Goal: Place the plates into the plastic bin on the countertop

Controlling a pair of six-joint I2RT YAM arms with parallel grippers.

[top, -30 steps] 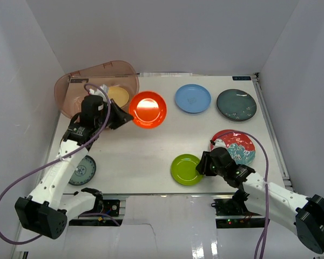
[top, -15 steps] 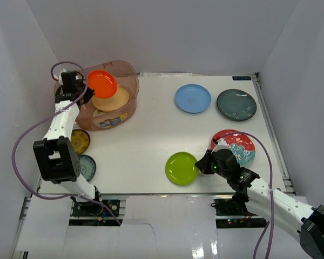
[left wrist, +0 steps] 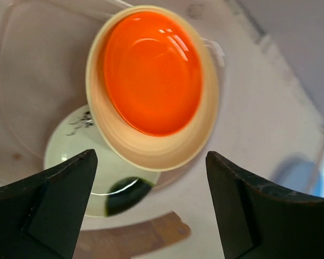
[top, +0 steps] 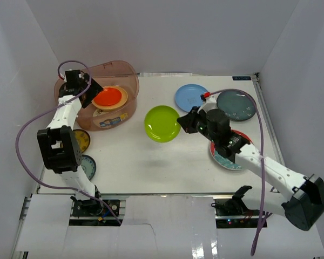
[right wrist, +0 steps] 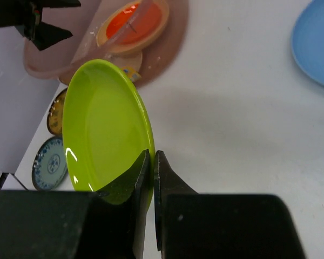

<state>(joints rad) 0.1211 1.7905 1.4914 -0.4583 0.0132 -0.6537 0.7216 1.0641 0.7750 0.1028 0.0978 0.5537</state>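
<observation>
The right gripper (top: 184,122) pinches the rim of the green plate (top: 162,123) between its fingers and holds it tilted on edge above the middle of the countertop (top: 151,162). The right wrist view shows the two dark fingers pressed close together on the plate's lower edge (right wrist: 100,129). At the upper left of the overhead frame, the left gripper (top: 90,89) hangs over the near rim of the plastic bin (top: 119,70) with its fingers spread wide and nothing between them. Inside the bin, the orange-red plate (left wrist: 151,73) rests in a cream plate (left wrist: 146,156), which overlaps a white plate with dark markings (left wrist: 70,145) on the bin floor. Other plates lie outside the bin on the white surface. The blue plate (top: 186,96) and the dark teal plate (top: 237,103) sit side by side in the upper right. The red-and-teal floral plate (top: 222,158) is partly covered by the right arm. Two patterned plates sit at the left edge below the bin — a yellow one (top: 82,141), half hidden by the left arm, and a grey-blue one (top: 87,166) just below it.
</observation>
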